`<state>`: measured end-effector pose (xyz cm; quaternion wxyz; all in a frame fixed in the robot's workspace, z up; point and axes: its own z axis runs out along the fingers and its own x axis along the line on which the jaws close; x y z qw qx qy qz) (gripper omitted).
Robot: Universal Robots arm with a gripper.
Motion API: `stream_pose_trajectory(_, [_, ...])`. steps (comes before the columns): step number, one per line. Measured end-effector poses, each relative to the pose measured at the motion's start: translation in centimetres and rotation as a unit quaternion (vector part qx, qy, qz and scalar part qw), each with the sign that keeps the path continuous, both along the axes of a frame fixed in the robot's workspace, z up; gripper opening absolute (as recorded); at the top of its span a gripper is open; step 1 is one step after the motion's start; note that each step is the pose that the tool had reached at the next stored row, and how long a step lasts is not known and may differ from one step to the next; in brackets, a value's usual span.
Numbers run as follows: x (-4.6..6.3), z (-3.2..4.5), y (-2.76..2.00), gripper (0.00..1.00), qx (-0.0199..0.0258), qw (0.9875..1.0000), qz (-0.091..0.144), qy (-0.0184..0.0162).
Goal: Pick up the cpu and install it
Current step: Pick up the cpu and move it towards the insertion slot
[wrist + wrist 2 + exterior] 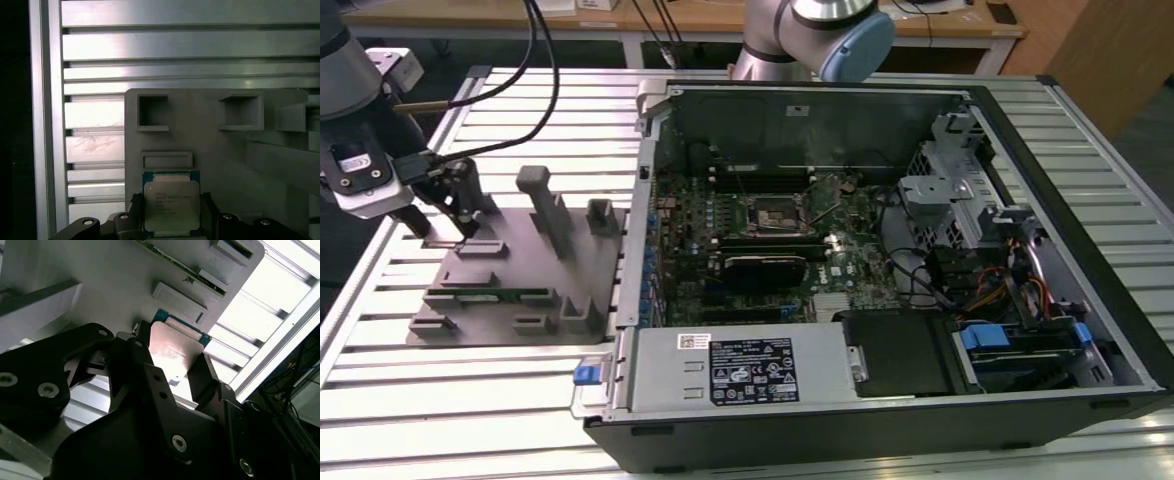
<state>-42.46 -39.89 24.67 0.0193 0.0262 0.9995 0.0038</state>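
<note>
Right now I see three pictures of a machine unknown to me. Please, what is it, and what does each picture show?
It is one robot arm with a pincer at its end, and a second arm behind the computer. The exterior view is from a camera off the arm: a grey tray and an open computer lie on a metal table. Both wrist views come from cameras riding on the arm. They show a small silver chip inside the pincer, at the tray; whether it is clamped, I cannot tell.

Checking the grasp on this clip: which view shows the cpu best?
The first wrist view: the cpu faces the camera, its pale lid plain, the gripper closed on its sides. The second wrist view shows it slanted, partly behind the gripper's fingers. In the exterior view the gripper stands over the grey tray and the cpu shows as a thin pale plate between its fingertips.
</note>
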Motion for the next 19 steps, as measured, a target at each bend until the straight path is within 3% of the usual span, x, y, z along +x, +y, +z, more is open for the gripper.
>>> stream_pose_trajectory(19, [0.0, 1.69, 0.01, 0.55, -0.0001, 1.0, 0.0, 0.0001])
